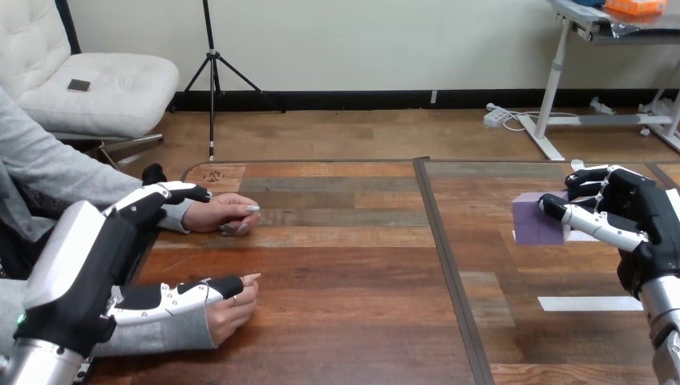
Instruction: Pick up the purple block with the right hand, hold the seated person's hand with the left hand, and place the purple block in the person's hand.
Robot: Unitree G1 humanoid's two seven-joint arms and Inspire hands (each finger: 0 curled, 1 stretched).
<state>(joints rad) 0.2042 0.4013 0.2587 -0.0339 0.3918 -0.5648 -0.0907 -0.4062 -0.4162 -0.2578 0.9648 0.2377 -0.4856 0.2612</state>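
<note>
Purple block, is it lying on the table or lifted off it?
Cannot tell: the purple block has the right robot hand at its right edge, but whether there is a gap beneath it does not show plainly. It is gripped.

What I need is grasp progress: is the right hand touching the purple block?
Yes. In the head view the right hand has its thumb over the purple block, but whether there is a gap beneath it does not show plainly.

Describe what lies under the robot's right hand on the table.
A purple block, whether on the wooden table or held above it I cannot tell, its right edge covered by the right hand; anything beneath the palm is hidden.
</note>
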